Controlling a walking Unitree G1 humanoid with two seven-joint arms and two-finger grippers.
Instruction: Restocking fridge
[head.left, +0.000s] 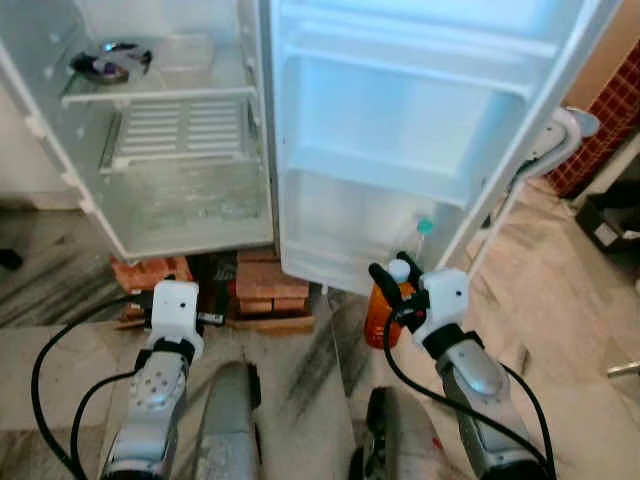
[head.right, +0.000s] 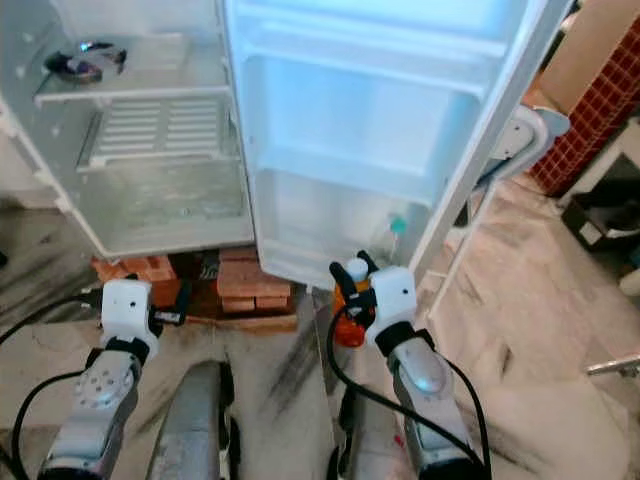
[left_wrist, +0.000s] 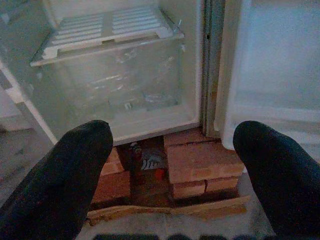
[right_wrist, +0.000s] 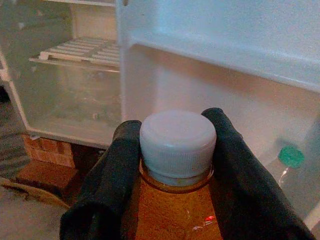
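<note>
Orange-filled bottle (head.left: 381, 312) with a white cap (right_wrist: 177, 141) hangs upright in the right tool (head.left: 398, 283), whose two black fingers (right_wrist: 111, 181) pinch its neck from either side just under the cap; it sits at about 5 o'clock in the head views, just in front of the lower edge of the open fridge door (head.left: 420, 130) and above the marble floor (head.left: 560, 310). Behind the door's bottom rail, at about 1 o'clock from the held bottle, a clear bottle with a green cap (head.left: 425, 228) stands in the lowest door shelf. The fridge body (head.left: 170, 150) fills the 11 o'clock part of the scene, its door swung wide; a white wire shelf (head.left: 180, 130) lies over a clear drawer, and on the glass shelf above, at 10 o'clock, rests a small dark dish (head.left: 112, 62). The fridge stands on red bricks (head.left: 265, 285) and a wooden board. The left tool (head.left: 212, 319) is held low at 7 o'clock, pointing at the bricks, its fingers (left_wrist: 55, 180) spread wide apart with nothing between them.
</note>
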